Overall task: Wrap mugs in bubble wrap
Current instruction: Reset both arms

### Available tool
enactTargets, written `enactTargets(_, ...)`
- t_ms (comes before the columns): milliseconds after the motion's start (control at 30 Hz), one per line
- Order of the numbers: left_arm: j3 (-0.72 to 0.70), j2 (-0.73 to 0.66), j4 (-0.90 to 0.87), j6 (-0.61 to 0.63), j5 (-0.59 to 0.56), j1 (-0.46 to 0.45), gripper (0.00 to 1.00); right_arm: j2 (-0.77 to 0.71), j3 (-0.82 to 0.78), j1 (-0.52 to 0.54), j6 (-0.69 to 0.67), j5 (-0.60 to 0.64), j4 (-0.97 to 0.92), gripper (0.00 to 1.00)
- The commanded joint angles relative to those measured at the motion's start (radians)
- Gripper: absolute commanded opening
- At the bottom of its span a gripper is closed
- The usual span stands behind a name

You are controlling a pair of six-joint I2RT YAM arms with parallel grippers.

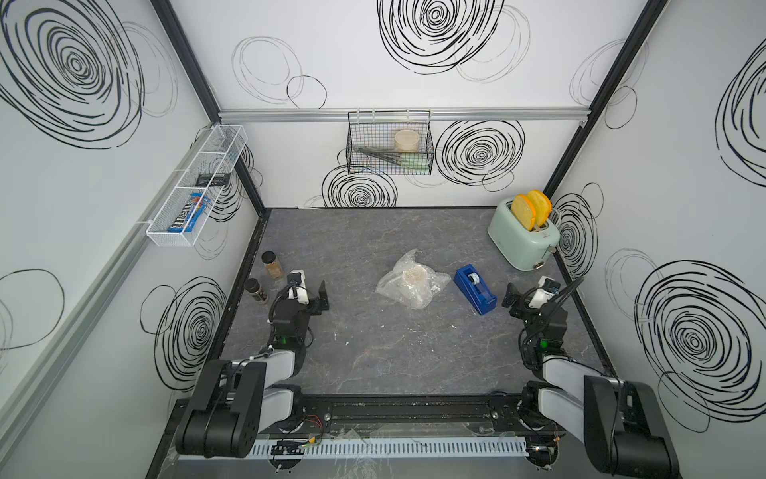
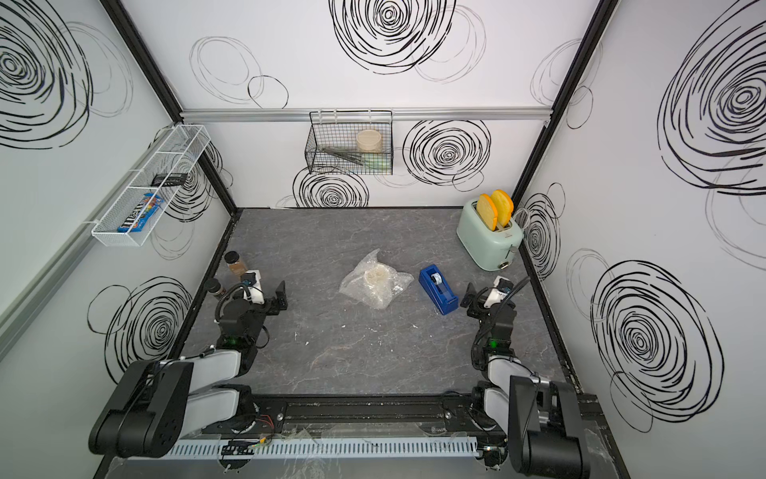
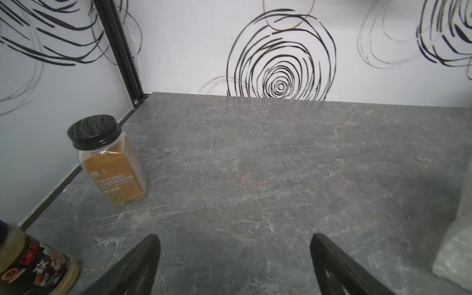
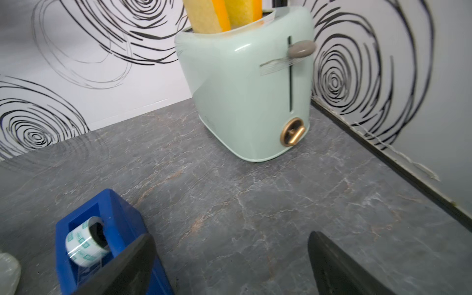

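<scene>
Wrapped mug (image 1: 415, 277) at mid-desk (image 1: 373, 356), mouth up, both sets of jaws released.

In both top views the one cream mug stands upright in the middle of a single crumpled sheet of bubble wrap (image 1: 404, 290). The sheet spreads widest from left to right, and the plastic blurs the mug's handle so its direction cannot be told. One blue tape dispenser (image 1: 474, 289) lies just right of the sheet. Two spice jars (image 1: 273, 265) stand by the left wall, and one toaster (image 1: 523, 238) holds two slices. The left arm (image 1: 290, 319) and right arm (image 1: 543, 319) sit well apart from the wrap, jaws spread wide on nothing. The left wrist view cuts the wrap to an edge (image 3: 457, 242).
</scene>
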Motion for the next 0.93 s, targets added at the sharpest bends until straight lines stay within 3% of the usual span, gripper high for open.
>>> enactTargets(0,0.042,0.093,0.261,-0.074,0.163,0.090,0.96,0.132,0.071,0.070,-0.125,0.056,0.216,0.97)
enactTargets(33,0.044,0.130,0.312,-0.088,0.182,0.095,0.96,0.182,0.066,0.074,-0.133,0.052,0.269,0.97)
enactTargets(67,0.080,0.123,0.232,-0.061,0.210,0.091,0.96,0.246,0.062,0.076,-0.132,0.054,0.327,0.97)
enactTargets(133,0.125,0.131,0.141,0.001,0.147,0.029,0.96,0.334,0.083,0.075,-0.160,0.068,0.407,0.97)
enactTargets(200,0.157,0.160,0.110,0.086,0.103,-0.050,0.96,0.331,0.142,0.070,-0.150,0.041,0.290,0.97)
enactTargets(233,0.144,0.147,0.110,0.090,0.058,-0.066,0.96,0.304,0.177,0.074,-0.125,0.050,0.170,0.97)
enactTargets(267,0.101,0.156,0.180,0.082,0.007,-0.074,0.96,0.301,0.179,0.068,-0.127,0.036,0.174,0.97)
enactTargets(333,0.006,0.231,0.476,0.038,0.025,-0.048,0.96,0.321,0.148,0.071,-0.151,0.035,0.260,0.97)
enactTargets(400,0.022,0.183,0.363,0.036,-0.029,-0.054,0.96,0.300,0.184,0.070,-0.122,0.045,0.154,0.97)
enactTargets(433,0.034,0.194,0.359,0.048,-0.039,-0.067,0.96,0.310,0.170,0.070,-0.132,0.041,0.198,0.97)
enactTargets(567,0.044,0.198,0.351,0.072,0.042,-0.065,0.96,0.309,0.172,0.073,-0.130,0.051,0.190,0.97)
enactTargets(900,0.043,0.199,0.352,0.071,0.043,-0.064,0.96,0.307,0.176,0.075,-0.129,0.051,0.179,0.97)
